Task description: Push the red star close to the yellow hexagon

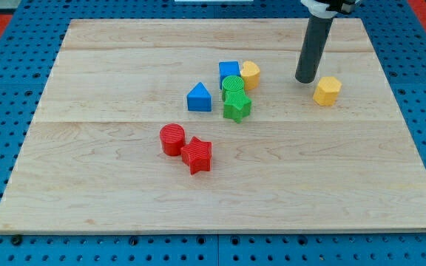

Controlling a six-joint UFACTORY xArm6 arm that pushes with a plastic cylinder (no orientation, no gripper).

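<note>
Near the upper right of the frame, my tip [305, 80] rests on the board [87, 185] just left of one yellow block [328, 90], apart from it by a small gap; being a bare rod, it has no fingers to open or close and holds nothing. That block looks six-sided, so I judge it to be the yellow hexagon. A second yellow block [250, 74], whose shape I cannot make out, sits at the top of the central cluster, touching the blue cube [229, 72], with the green cylinder [233, 85] and green star [236, 106] stacked below and the blue triangle [199, 97] a little to their left. The red star [197, 155] lies well apart, lower centre, touching the red cylinder [172, 139] on its upper left. Nothing of the push looks done yet. The risks: my tip is so near the hexagon that a careless departure could knock it further away; the straight line from star to hexagon skirts the green star, so a push aimed too high could jam the star into the cluster; starting from the upper left would drag the red cylinder along; and an off-centre contact on the star's points could spin it aside.
</note>
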